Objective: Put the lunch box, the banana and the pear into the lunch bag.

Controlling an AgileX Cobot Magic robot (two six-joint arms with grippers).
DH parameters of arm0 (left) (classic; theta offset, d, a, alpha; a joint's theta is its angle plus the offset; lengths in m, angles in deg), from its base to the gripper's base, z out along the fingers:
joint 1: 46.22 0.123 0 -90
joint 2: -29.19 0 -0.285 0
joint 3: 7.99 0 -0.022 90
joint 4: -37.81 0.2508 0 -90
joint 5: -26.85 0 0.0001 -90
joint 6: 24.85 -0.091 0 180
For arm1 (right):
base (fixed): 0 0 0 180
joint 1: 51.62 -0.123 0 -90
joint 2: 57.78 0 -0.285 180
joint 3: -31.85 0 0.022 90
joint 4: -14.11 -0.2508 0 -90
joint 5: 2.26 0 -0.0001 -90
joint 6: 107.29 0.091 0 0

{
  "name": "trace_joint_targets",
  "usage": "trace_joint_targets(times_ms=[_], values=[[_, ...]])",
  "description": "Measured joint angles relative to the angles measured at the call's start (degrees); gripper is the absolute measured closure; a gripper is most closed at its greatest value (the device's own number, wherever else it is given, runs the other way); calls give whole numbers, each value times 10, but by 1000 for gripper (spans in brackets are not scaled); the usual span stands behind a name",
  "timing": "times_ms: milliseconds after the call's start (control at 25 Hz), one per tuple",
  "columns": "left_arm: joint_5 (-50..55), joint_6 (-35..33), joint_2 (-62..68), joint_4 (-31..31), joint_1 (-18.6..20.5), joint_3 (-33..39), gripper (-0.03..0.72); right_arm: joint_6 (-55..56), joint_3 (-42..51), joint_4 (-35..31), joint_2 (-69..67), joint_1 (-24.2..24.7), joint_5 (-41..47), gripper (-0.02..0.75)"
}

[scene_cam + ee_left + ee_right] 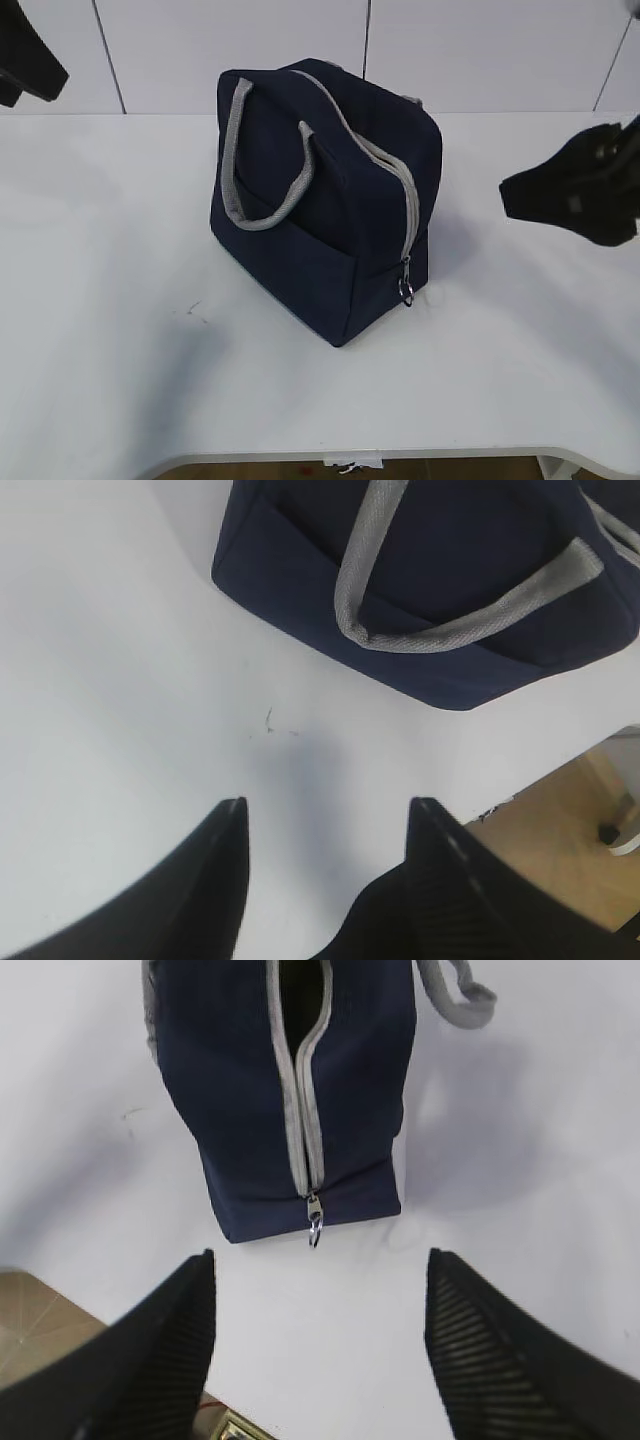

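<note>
While the worktop (120, 380) lies bare around it, you have only the lunch bag (320, 200) in view, standing upright mid-worktop, zipper (300, 1110) parted at the far end. Soft fabric, likely to sag; take it by a grey handle (450, 620) or the ring pull (315, 1225). Left fingers (325, 825) apart, empty. Right fingers (320, 1270) apart, empty, facing the ring pull. Lunch box, banana, pear: not visible.

One camera stands in front and looks down at a slant across the white bench (120, 380). The two wrist cameras hang above it, looking down past their own jaws. All three see the lunch bag (300, 200), the wrist ones from closer.
</note>
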Motion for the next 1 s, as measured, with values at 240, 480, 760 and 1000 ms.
trace_joint_targets(times_ms=[240, 480, 760, 1000], values=[[0, 0, 0, 0, 0, 0, 307, -17, 21, 0, -34, 0, -79, 232], [0, 1, 0, 0, 0, 0, 307, -36, 122, 0, -39, 0, -274, 232], [0, 1, 0, 0, 0, 0, 307, -36, 263, 9, -39, 0, -479, 232], [0, 1, 1, 0, 0, 0, 307, 68, 312, 116, -68, 0, -567, 274]])
